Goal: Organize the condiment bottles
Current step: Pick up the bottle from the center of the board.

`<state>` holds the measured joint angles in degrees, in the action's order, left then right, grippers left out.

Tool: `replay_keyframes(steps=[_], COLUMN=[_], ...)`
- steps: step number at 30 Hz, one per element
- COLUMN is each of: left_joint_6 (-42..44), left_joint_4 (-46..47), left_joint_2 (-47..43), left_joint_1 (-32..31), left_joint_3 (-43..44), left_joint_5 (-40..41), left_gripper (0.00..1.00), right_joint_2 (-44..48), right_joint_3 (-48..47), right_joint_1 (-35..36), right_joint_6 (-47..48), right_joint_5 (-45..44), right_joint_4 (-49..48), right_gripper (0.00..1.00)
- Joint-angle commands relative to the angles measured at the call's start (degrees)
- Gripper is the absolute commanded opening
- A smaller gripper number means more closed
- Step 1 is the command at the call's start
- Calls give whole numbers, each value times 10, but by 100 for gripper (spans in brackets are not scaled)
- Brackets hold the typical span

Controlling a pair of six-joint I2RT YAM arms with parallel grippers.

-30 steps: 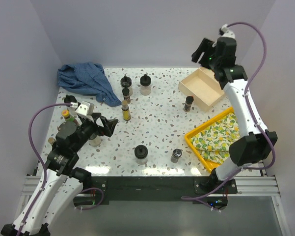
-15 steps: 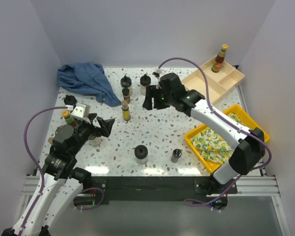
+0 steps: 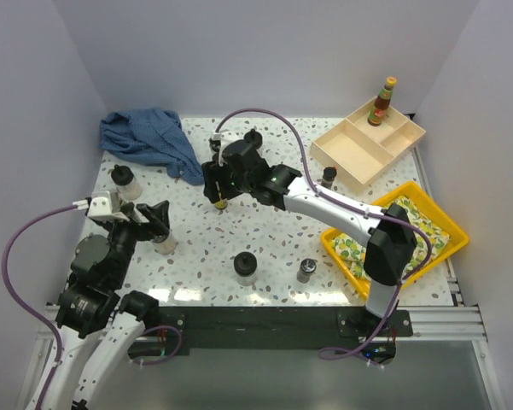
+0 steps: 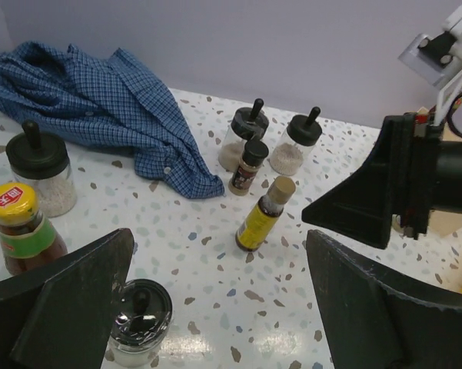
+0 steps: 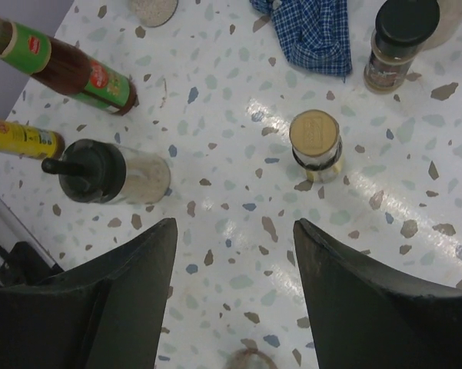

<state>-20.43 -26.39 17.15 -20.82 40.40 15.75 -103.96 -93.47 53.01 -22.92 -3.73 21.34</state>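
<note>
My right gripper hovers open and empty over the left-middle of the table. The slim yellow-labelled bottle stands just ahead of its fingertips. My left gripper is wide open and holds nothing. A squat black-lidded jar stands by its left finger. Ahead of it are the yellow-labelled bottle, a small dark shaker and two knob-lidded jars. A yellow-capped sauce bottle stands in the beige tray.
A blue checked cloth lies at the back left. A yellow tray with a lemon-print cloth sits at the right. Loose on the table are a jar, two dark shakers, a jar and a yellow-capped sauce bottle.
My right arm has swung from above the beige tray at the far right across to the yellow-labelled bottle at the left-middle. The left gripper has drawn back a little to the left.
</note>
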Motion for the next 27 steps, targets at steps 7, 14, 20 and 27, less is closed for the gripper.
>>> replay_keyframes(steps=[7, 14, 20, 27], left_joint_6=[-7, -3, -2, -2], left_joint_4=[6, 11, 11, 10], left_joint_2=[-12, -12, -14, -14], left_joint_1=[-4, -6, -6, -6], left_joint_3=[2, -1, -1, -1], left_joint_5=[30, 26, 26, 26], left_gripper=[100, 100, 100, 100], right_joint_2=[-61, -73, -126, -146], right_joint_3=[-48, -36, -90, -96], right_joint_1=[16, 17, 16, 16], right_joint_6=[82, 122, 123, 122], right_joint_5=[-153, -148, -150, -184], right_joint_4=[-69, -126, -93, -88], right_gripper=[63, 59, 57, 53])
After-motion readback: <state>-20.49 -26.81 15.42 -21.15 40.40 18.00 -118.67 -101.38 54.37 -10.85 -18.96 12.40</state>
